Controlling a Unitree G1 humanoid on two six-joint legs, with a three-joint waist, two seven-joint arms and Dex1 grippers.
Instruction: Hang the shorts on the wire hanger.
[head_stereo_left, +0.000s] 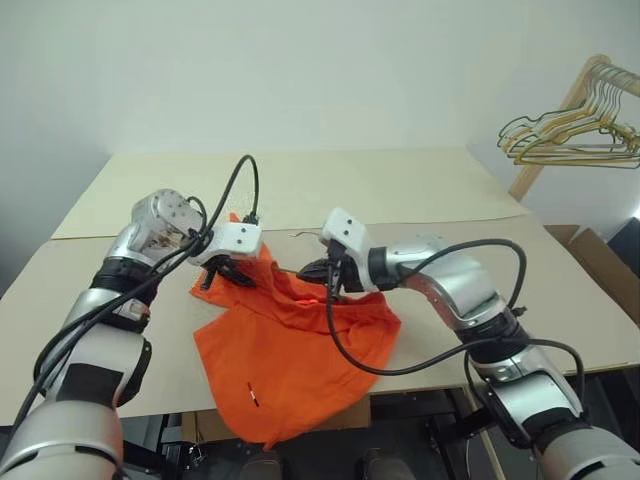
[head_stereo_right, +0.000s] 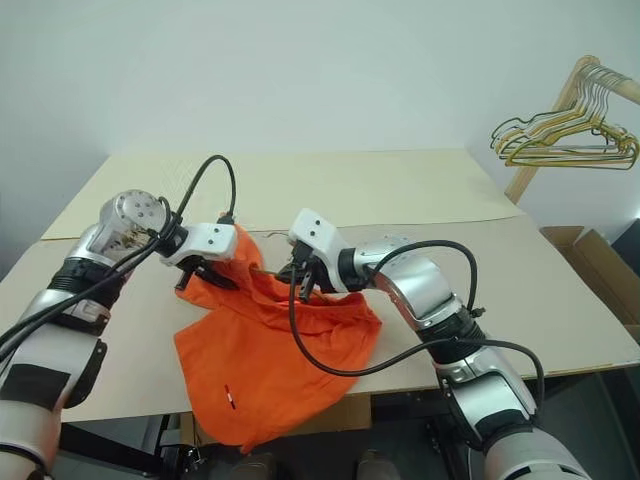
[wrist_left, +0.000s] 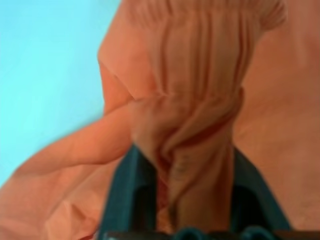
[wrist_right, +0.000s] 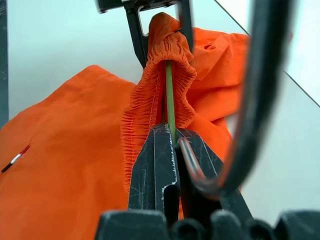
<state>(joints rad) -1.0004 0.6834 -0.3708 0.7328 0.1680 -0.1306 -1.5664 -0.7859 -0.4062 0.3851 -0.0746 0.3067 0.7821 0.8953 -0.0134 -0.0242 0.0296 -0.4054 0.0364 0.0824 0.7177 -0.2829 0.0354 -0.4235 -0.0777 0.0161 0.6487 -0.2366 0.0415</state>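
The bright orange shorts (head_stereo_left: 290, 350) lie on the beige table (head_stereo_left: 400, 190), one leg drooping over its front edge, a small tag (head_stereo_left: 252, 392) near the hem. Their gathered waistband is lifted between both grippers. My left gripper (head_stereo_left: 225, 272) is closed on the bunched waistband (wrist_left: 185, 100), the fabric filling the space between its fingers (wrist_right: 136, 35). My right gripper (wrist_right: 172, 132) is shut on the thin green wire hanger (wrist_right: 170, 95), whose wire runs up into the waistband. Most of the hanger is hidden by the fabric.
A wooden rack at the far right carries a bunch of gold-toned wire hangers (head_stereo_left: 575, 125). A cardboard box (head_stereo_left: 600, 260) stands beside the table's right edge. Bare tabletop stretches behind and to the right of the shorts.
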